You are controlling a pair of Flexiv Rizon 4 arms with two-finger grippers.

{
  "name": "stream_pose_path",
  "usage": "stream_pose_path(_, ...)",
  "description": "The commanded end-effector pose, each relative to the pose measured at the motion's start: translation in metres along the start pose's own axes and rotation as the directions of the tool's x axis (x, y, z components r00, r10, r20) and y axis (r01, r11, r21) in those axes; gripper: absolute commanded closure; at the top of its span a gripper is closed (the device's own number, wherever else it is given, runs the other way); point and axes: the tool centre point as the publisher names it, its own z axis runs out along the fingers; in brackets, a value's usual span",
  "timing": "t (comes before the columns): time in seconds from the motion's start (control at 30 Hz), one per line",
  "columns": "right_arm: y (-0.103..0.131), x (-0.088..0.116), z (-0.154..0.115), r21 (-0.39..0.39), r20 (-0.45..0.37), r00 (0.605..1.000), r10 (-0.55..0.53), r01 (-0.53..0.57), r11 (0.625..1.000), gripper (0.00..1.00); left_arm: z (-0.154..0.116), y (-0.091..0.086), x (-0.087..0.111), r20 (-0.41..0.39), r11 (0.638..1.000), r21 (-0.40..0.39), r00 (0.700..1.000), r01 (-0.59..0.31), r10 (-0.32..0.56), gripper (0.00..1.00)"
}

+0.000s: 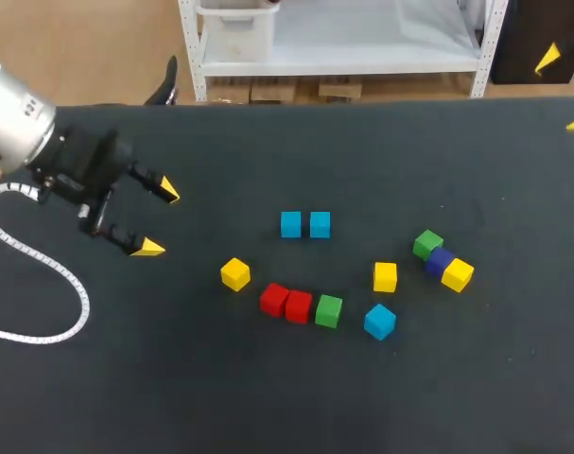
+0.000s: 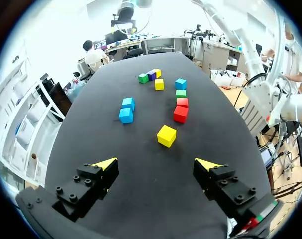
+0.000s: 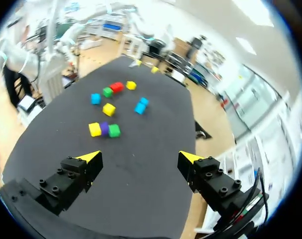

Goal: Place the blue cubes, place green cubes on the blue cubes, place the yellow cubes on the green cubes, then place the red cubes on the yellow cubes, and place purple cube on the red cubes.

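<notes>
Two blue cubes [image 1: 290, 224] [image 1: 320, 224] stand side by side mid-table. In front of them lie a yellow cube [image 1: 234, 273], two red cubes [image 1: 274, 300] [image 1: 298, 305], a green cube [image 1: 328, 310] and a third blue cube [image 1: 379, 321]. Further right are a yellow cube [image 1: 385, 276] and a touching row of green [image 1: 427, 244], purple [image 1: 441, 260] and yellow [image 1: 457, 274]. My left gripper [image 1: 159, 218] hangs open at the left, well short of the nearest yellow cube [image 2: 166, 135]. My right gripper [image 1: 564, 90] is open at the far right corner, the row [image 3: 104, 128] ahead of it.
The black table [image 1: 173, 378] carries only the cubes. A white coiled cable [image 1: 41, 274] from my left arm hangs over the table's left part. Wide bare cloth lies in front of the cubes and between the cubes and each gripper.
</notes>
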Motion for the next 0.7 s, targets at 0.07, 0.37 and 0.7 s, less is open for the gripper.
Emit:
stream_pose_path(0.07, 0.029, -0.037, 0.009, -0.091, 0.016, 0.968, -0.251, 0.251, 0.964, 0.0, 0.0, 0.0, 0.001, 0.003, 1.0, -0.002, 1.0, -0.002, 0.002, 0.0)
stream_pose_path(0.37, 0.052, -0.066, 0.043, -0.104, 0.031, 0.965, -0.259, 0.261, 0.96, 0.0, 0.0, 0.0, 0.001, 0.003, 1.0, -0.002, 1.0, -0.002, 0.002, 0.0)
stream_pose_path(0.7, 0.096, -0.091, 0.113, -0.192, 0.04, 0.985, -0.165, 0.17, 0.967, 0.0, 0.0, 0.0, 0.001, 0.003, 1.0, -0.002, 1.0, -0.002, 0.002, 0.0)
